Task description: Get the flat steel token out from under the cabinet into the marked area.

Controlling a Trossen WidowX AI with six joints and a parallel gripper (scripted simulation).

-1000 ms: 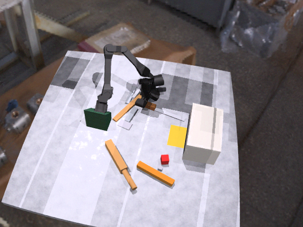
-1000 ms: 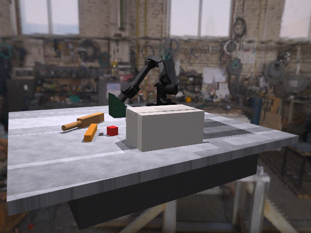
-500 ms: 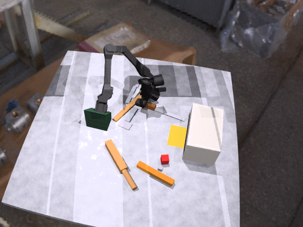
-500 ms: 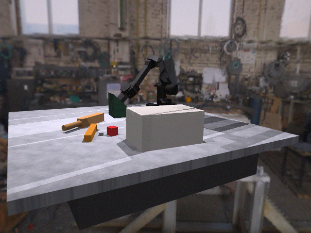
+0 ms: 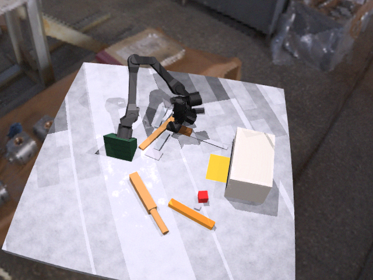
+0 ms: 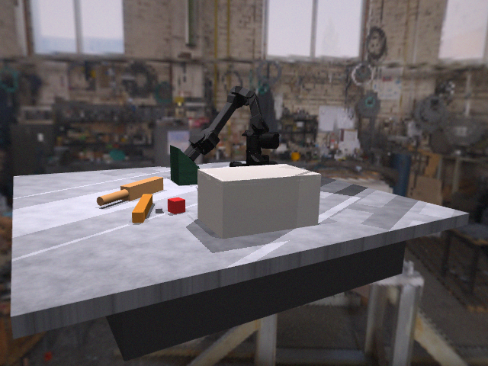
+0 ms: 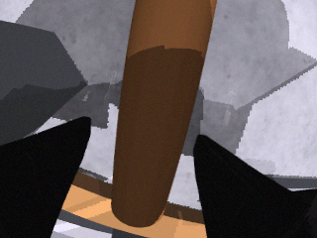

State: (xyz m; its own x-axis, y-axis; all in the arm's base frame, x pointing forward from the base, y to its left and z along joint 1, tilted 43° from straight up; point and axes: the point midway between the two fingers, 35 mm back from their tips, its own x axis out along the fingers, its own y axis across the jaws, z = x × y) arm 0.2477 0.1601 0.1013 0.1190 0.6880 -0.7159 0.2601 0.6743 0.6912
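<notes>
The white cabinet [image 5: 253, 163] [image 6: 256, 197] stands at the right of the table, with the yellow marked area [image 5: 217, 168] on the table in front of it. The steel token shows in no view. My gripper [image 5: 176, 126] [image 6: 254, 161] [image 7: 143, 134] is low over the table to the left of the cabinet. It is open, with its fingers on either side of the round brown handle [image 7: 161, 113] [image 5: 186, 130] of an orange tool, and a gap shows on both sides. The tool's flat orange part [image 5: 152, 137] [image 7: 86, 208] lies on the table.
A second orange paddle [image 5: 143, 189] [image 6: 137, 187], an orange bar [image 5: 191, 213] [image 6: 142, 207], a red cube [image 5: 202, 196] [image 6: 176, 205] and a small grey piece [image 5: 197, 207] lie on the table's near side. The arm's green base [image 5: 120, 147] [image 6: 181, 170] stands at the left.
</notes>
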